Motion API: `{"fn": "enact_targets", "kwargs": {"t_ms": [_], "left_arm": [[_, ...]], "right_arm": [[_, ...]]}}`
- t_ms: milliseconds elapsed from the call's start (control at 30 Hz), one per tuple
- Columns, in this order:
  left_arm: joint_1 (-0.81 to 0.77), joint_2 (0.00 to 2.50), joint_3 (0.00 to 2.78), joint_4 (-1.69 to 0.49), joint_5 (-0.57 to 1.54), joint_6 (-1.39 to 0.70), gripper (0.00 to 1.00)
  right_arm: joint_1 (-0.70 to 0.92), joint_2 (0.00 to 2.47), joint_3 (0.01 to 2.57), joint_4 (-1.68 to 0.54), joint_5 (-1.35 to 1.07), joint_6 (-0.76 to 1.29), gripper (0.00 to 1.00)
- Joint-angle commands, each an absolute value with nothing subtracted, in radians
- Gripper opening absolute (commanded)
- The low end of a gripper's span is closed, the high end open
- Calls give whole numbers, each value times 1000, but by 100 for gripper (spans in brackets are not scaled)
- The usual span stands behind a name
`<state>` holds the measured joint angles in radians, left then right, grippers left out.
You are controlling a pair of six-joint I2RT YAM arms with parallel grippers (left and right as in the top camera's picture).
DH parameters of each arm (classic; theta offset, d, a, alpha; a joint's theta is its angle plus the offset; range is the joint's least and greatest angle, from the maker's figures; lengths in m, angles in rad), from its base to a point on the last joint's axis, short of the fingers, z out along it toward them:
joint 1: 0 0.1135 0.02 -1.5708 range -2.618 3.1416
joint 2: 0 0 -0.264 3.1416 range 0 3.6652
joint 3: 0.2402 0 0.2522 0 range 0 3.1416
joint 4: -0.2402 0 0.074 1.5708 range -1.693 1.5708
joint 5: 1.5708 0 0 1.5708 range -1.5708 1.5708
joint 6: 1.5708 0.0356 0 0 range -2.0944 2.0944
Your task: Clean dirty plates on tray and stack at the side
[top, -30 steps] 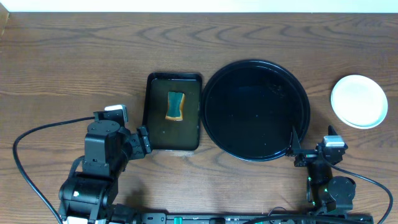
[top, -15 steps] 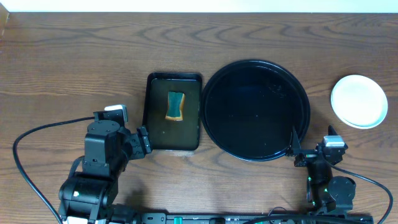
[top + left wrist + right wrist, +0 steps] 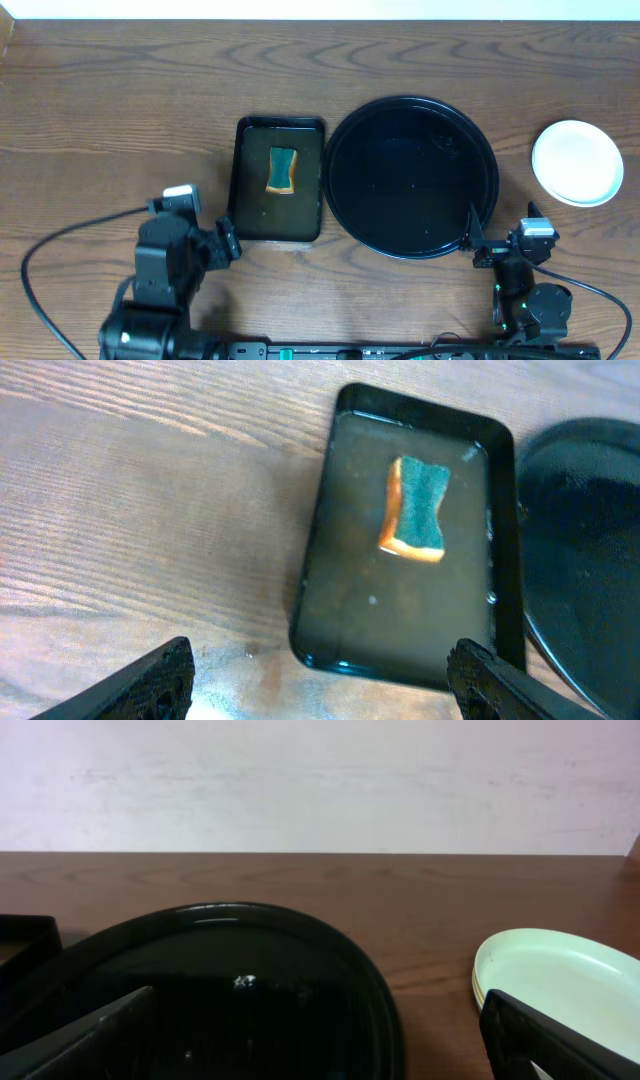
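The plates lie in one stack on the bare wood at the far right, a pale mint-green one on top. In the right wrist view the stack shows a yellow edge under the top plate. The black tray sits in the middle with no plates on it, and it also shows in the right wrist view and the left wrist view. My left gripper is open and empty, just in front of the basin. My right gripper is open and empty at the tray's front right rim.
A rectangular black basin with a green-and-tan sponge stands left of the tray. A cable loops over the table at the front left. A pale wall rises behind the table's far edge.
My left arm has drawn back a little toward the table's front edge. The right arm, tray and plates have not moved.
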<state>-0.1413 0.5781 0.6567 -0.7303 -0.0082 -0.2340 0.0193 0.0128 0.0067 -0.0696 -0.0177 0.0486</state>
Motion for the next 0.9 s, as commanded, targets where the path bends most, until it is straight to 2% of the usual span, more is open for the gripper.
{"fn": "enact_targets", "kwargs": {"t_ms": [0,300,667,867], "left_arm": [[-116,441,518,-655,-31,-219,82],[-79,143,244,-379,-27,-222,82],[-16,2,11,97,-7,-171,82],[-16,2,4,65,35,-57,82]], "right_arm": [[31,7,6,-75,-8,63,99],[31,7,6,-75,-8,63,99],[31,7,6,-75,-8,63,99],[31,7,6,-75,-8,63,99]]}}
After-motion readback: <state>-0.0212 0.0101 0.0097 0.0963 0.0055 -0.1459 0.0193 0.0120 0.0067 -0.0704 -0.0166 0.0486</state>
